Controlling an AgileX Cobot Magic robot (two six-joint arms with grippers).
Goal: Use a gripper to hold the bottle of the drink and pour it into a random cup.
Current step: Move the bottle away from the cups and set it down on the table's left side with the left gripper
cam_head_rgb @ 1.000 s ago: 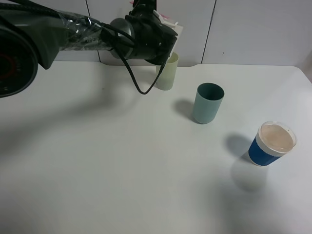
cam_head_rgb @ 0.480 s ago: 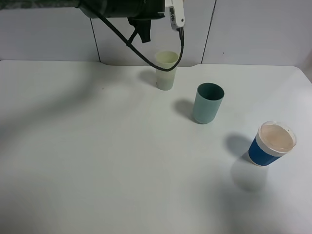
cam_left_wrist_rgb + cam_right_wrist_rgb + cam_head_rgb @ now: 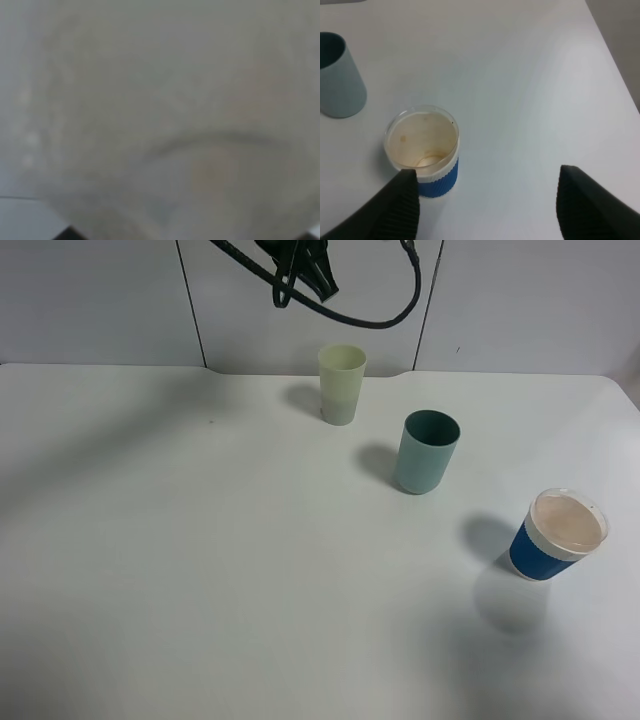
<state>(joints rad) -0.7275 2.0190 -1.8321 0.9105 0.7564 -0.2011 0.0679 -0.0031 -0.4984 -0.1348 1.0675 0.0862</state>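
Standing shut, the left gripper faces something pale and blurred, possibly the bottle [image 3: 165,125].

Thin black cables [image 3: 372,324] looped below a dark arm segment [image 3: 300,265] at the top centre of the high view, and the two fingers [image 3: 395,210] of the right gripper [image 3: 486,171] were broad, dark grey and finely ribbed.

Overhead/R-wrist cams: shared blue cup [image 3: 535,556] [image 3: 440,182]
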